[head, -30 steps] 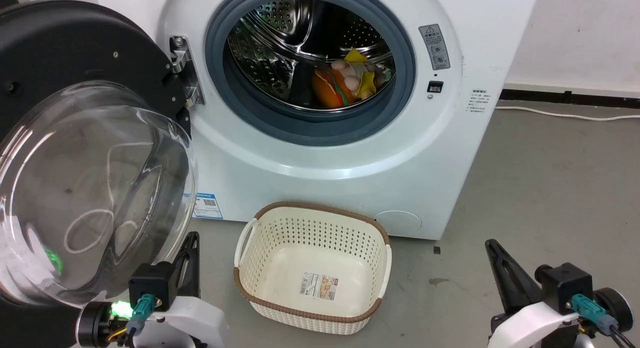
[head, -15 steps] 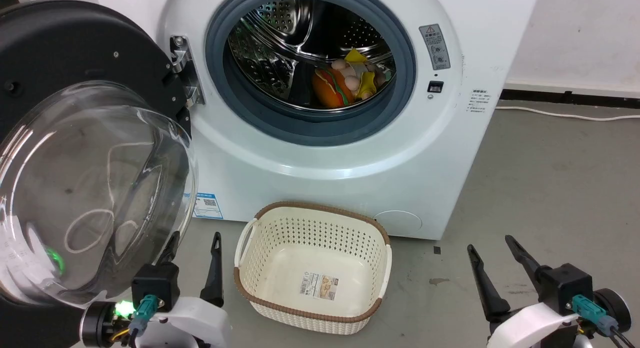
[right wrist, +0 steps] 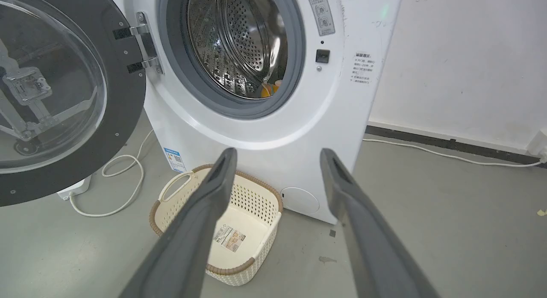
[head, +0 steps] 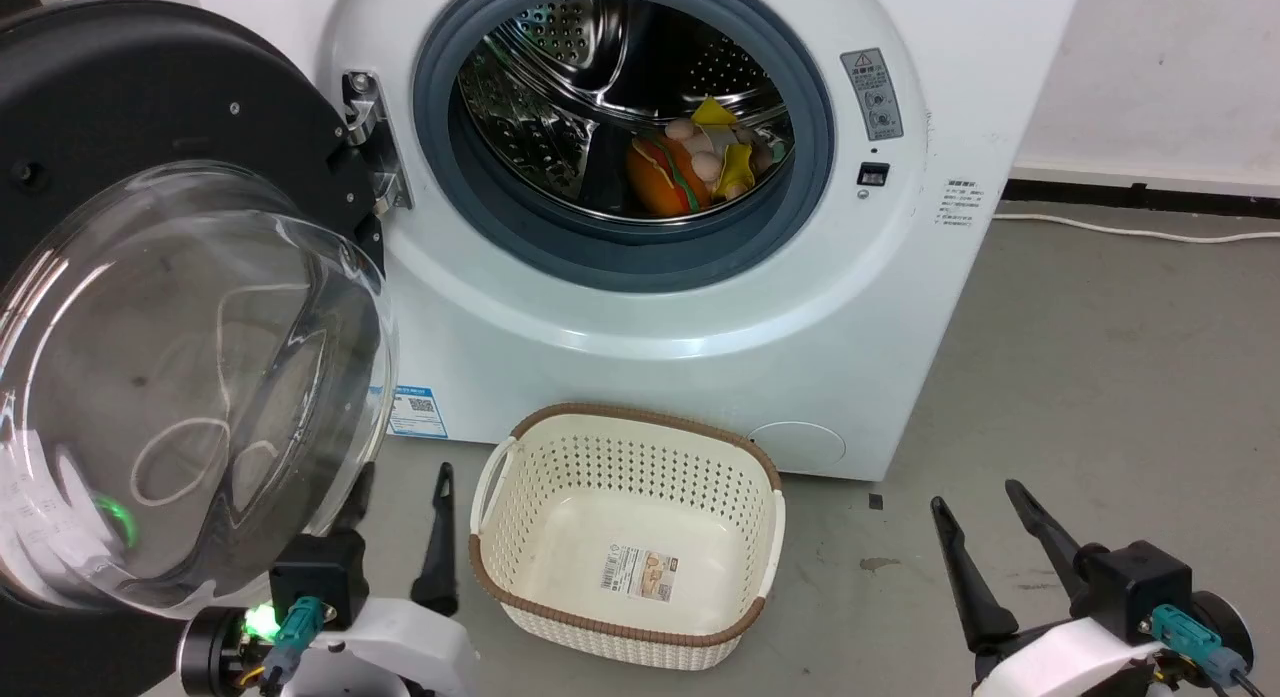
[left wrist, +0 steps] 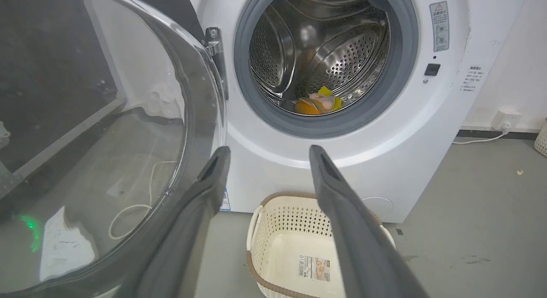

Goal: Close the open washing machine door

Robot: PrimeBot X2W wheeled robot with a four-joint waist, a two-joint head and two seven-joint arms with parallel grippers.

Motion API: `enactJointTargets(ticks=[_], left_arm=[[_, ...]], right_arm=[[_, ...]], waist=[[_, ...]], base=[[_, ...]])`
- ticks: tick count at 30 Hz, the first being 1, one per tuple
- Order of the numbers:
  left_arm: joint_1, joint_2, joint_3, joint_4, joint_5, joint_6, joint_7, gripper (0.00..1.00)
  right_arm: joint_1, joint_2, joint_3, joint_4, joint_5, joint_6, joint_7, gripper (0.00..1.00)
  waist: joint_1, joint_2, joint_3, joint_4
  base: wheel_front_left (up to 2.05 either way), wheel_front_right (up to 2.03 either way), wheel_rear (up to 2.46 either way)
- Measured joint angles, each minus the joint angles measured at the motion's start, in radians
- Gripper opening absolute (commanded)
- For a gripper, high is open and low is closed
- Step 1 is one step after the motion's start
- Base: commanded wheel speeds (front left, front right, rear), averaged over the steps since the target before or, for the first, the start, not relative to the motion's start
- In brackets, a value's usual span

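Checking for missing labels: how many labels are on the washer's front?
3: a grey warning sticker right of the drum opening, small printed text below it, and a blue label at lower left; the open door may hide others.

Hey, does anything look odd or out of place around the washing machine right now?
Yes: inside the drum lie what look like toys, one shaped like a burger, rather than laundry. The door hangs wide open, and the basket in front is empty. Nothing looks spilled or broken.

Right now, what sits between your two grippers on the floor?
In the head view, the empty cream basket sits between the open left gripper and the open right gripper.
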Motion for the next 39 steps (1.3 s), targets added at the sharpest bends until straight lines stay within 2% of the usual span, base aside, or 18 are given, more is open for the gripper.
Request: enactJointTargets(ticks=[11, 24, 31, 39], left_arm=[[0.010, 0.000, -0.011, -0.019, -0.039, 0.005, -0.020, 0.00], [0.001, 0.000, 0.039, -0.154, -0.066, 0.013, -0.047, 0.00], [-0.018, -0.001, 0.112, -0.223, -0.074, 0.020, -0.062, 0.00], [-0.048, -0.001, 0.269, -0.258, -0.110, 0.028, -0.080, 0.00]], right_arm=[[0.010, 0.000, 0.005, 0.007, 0.031, 0.000, -0.019, 1.00], [0.029, 0.000, 0.003, 0.025, 0.073, 0.000, -0.045, 1.00], [0.038, 0.000, -0.002, 0.040, 0.096, 0.000, -0.062, 1.00], [0.049, 0.000, -0.006, 0.061, 0.125, 0.000, -0.080, 1.00]], waist=[[0.0000, 0.0000, 0.000, 0.008], [0.0001, 0.0000, -0.005, 0.062], [0.0000, 0.0000, -0.009, 0.114], [0.0000, -0.0001, -0.010, 0.190]], base=[[0.00, 0.00, 0.00], [0.00, 0.00, 0.00], [0.00, 0.00, 0.00], [0.00, 0.00, 0.00]])
